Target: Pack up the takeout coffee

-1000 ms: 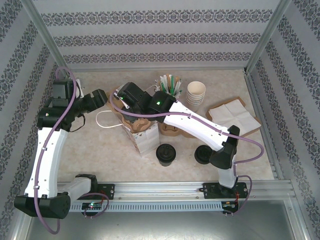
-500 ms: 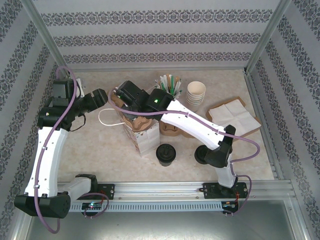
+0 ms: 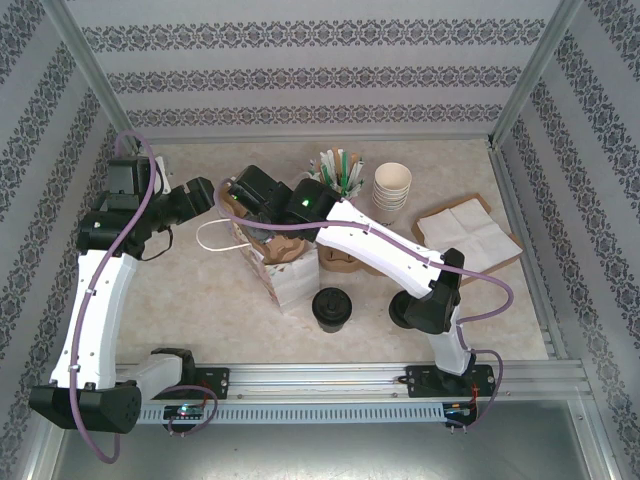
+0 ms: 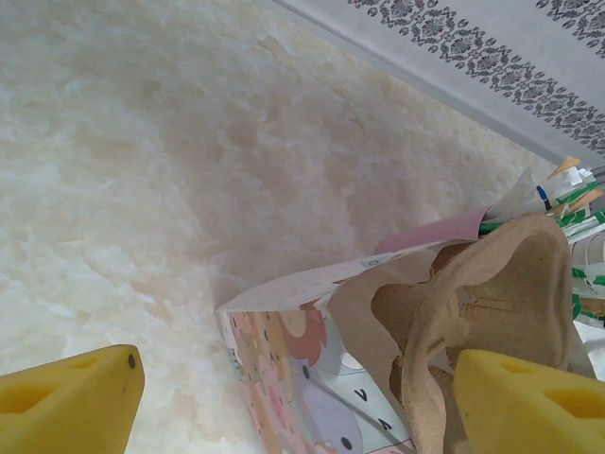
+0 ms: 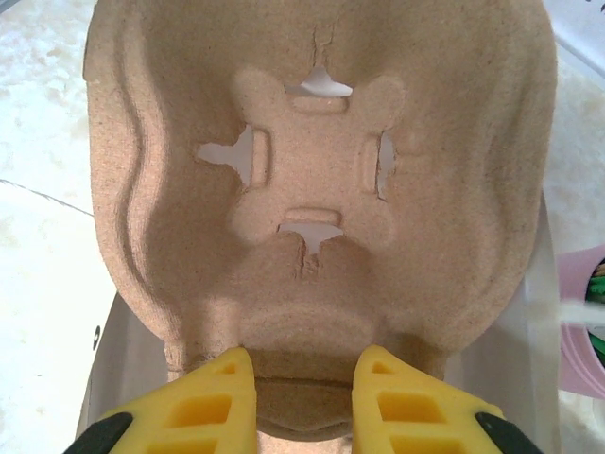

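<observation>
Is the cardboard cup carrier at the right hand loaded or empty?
Empty, in the well seen: the carrier at the right hand shows bare cut-outs, no cup; a lidded coffee stands on the table.

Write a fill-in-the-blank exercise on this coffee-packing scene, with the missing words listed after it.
1. The takeout coffee beside the paper bag has a ___ lid.
2. The right end effector, gripping the cup carrier, has ___ fingers.
3. The left end effector has its jaws ___.
4. The stacked paper cups are ___ in colour.
Missing words: black; yellow; open; white.
</observation>
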You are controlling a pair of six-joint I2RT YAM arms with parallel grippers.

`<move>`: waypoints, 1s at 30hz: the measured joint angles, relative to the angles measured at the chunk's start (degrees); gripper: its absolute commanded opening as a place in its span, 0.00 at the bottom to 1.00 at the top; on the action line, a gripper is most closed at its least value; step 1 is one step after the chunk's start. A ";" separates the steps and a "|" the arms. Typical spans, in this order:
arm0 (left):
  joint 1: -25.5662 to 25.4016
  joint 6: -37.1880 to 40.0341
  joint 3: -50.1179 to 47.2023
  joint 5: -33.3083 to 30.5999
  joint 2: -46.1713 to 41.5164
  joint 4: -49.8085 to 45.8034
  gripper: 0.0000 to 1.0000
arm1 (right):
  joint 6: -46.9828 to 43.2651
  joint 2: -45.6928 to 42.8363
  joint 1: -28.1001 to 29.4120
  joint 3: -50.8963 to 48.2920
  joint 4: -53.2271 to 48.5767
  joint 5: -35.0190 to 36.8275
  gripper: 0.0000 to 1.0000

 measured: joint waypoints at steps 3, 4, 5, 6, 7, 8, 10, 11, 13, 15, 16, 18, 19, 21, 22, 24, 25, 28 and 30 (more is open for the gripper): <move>0.00 0.04 0.00 0.00 0.66 0.00 0.86 | 0.66 0.24 -0.02 0.00 0.00 -0.04 0.20; 0.00 0.07 0.00 0.00 0.94 0.00 0.86 | 0.70 0.33 -0.15 0.00 0.00 -0.20 0.20; 0.00 0.11 0.00 0.00 1.18 0.00 0.86 | 0.70 0.35 -0.35 0.00 0.00 -0.35 0.20; 0.00 0.22 0.00 0.04 1.42 0.00 0.85 | 0.68 0.37 -0.39 0.00 0.00 -0.42 0.20; 0.00 0.24 0.00 0.07 1.57 0.00 0.85 | 0.70 0.37 -0.44 0.00 0.00 -0.44 0.20; 0.00 0.26 0.00 0.13 1.75 0.00 0.85 | 0.70 0.37 -0.61 0.00 -0.02 -0.48 0.20; 0.00 0.48 0.00 0.52 2.01 0.00 0.85 | 0.74 0.37 -0.76 0.00 -0.07 -0.83 0.19; 0.00 0.66 0.00 0.76 2.19 0.00 0.85 | 0.85 0.37 -1.03 0.00 -0.11 -0.87 0.19; 0.00 0.96 0.00 1.57 2.51 0.00 0.85 | 0.87 0.37 -1.14 0.00 -0.15 -1.11 0.19; 0.00 1.31 0.00 2.25 2.89 0.00 0.85 | 0.87 0.37 -1.16 0.00 -0.04 -1.60 0.19; 0.00 1.33 -0.02 2.45 3.06 0.02 0.84 | 0.87 0.37 -1.20 0.00 0.02 -1.90 0.19; 0.00 1.36 0.00 2.86 3.56 0.02 0.81 | 0.87 0.37 -1.40 0.00 0.28 -2.38 0.19; 0.00 1.44 -0.02 2.99 3.74 0.02 0.80 | 0.87 0.37 -1.40 0.00 0.35 -2.40 0.19; 0.00 1.46 -0.04 3.32 3.96 0.07 0.77 | 0.90 0.37 -1.40 0.00 0.48 -2.56 0.19; 0.00 1.46 -0.11 3.48 3.98 0.20 0.75 | 0.87 0.35 -1.42 0.00 0.59 -2.58 0.19; 0.00 1.51 -0.48 3.56 3.93 0.46 0.74 | 0.90 0.33 -1.42 0.00 0.81 -2.62 0.19; 0.00 1.49 -0.74 3.56 3.93 0.61 0.74 | 0.90 0.33 -1.42 -0.02 0.90 -2.64 0.19; 0.00 1.49 -2.21 3.69 3.89 1.46 0.73 | 0.87 0.31 -1.51 -0.07 0.81 -2.64 0.19; 0.00 1.49 -3.13 3.72 3.89 2.19 0.73 | 0.87 0.31 -1.51 -0.22 0.66 -2.73 0.19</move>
